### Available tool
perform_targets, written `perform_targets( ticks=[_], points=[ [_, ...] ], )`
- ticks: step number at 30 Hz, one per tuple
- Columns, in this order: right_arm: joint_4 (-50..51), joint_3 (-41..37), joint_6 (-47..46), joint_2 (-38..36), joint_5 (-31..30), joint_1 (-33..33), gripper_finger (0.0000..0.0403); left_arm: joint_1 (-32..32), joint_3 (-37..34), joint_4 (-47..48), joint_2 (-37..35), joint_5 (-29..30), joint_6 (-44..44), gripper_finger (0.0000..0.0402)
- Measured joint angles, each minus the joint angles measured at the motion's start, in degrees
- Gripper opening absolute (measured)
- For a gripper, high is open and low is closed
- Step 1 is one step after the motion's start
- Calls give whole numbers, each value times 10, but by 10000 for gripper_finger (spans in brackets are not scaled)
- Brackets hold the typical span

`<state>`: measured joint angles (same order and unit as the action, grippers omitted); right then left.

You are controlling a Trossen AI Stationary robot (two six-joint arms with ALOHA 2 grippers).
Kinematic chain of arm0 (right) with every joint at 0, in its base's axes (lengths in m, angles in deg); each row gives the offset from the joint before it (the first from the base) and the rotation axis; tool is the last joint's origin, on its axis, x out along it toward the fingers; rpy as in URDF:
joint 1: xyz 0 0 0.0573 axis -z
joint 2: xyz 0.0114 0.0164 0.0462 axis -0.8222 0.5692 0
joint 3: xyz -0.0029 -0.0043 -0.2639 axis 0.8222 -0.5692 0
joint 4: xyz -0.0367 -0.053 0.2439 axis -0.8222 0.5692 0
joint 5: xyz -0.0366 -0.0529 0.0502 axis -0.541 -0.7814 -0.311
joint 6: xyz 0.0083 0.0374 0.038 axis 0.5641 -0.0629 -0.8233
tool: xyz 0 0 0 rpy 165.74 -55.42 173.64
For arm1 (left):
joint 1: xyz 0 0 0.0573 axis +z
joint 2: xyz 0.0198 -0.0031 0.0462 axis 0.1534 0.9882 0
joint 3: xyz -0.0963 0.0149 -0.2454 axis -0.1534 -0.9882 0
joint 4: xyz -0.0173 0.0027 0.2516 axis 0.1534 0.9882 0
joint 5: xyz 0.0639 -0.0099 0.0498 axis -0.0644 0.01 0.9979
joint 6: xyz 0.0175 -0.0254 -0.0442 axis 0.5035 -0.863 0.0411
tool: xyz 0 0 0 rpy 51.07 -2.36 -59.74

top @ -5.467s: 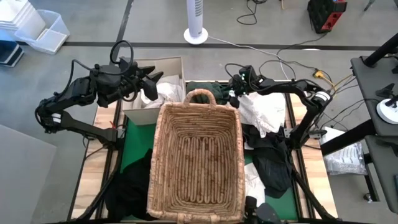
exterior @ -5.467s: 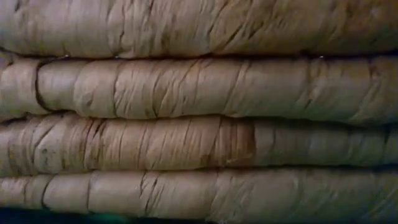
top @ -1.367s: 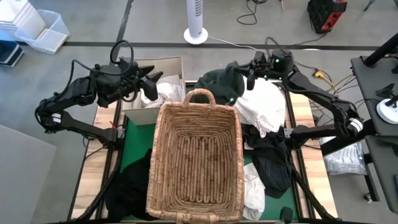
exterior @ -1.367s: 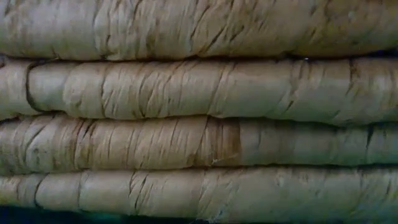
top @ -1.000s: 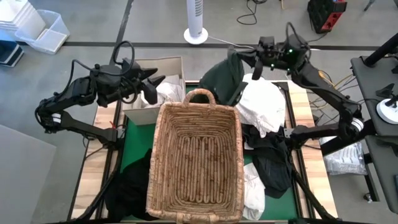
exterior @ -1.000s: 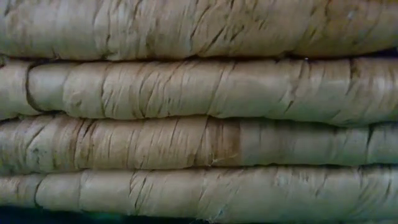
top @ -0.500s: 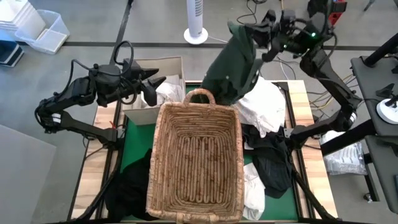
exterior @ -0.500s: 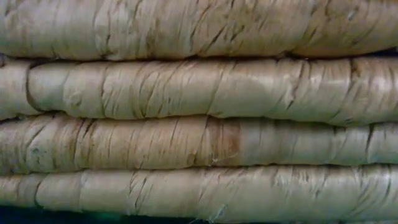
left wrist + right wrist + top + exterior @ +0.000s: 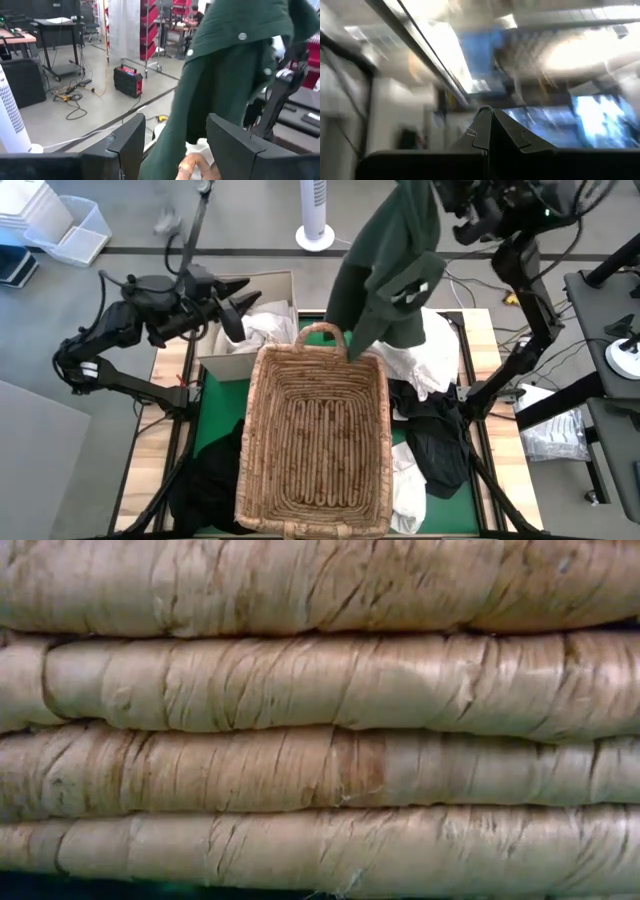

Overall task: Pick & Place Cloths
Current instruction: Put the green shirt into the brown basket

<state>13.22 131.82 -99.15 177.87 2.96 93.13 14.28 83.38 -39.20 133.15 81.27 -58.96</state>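
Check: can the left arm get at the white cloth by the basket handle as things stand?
Probably yes. The left gripper is open and empty beside the white cloth, nothing between them. The dark green cloth hanging from the right gripper dangles over the wicker basket handle, just off that path.

Dark green cloth [image 9: 385,275], tan wicker basket [image 9: 315,445], bright green mat [image 9: 215,415], white cloths [image 9: 425,360], black cloths [image 9: 440,445]
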Motion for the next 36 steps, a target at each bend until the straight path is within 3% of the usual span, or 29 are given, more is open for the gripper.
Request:
perform_targets(
  ticks=[3,14,26,36],
  points=[
    [-93,-21,-84,0,-8,-3,8,-1,23,0,2,-1,13,190],
    [-236,7,-261,41,-33,-64,8,-1,122,1,20,-30,64,190],
    [-235,10,-241,58,-63,-180,8,-1,195,14,34,-30,95,190],
    [-178,10,-218,79,-77,-249,8,-1,210,27,32,-30,103,190]
  ],
)
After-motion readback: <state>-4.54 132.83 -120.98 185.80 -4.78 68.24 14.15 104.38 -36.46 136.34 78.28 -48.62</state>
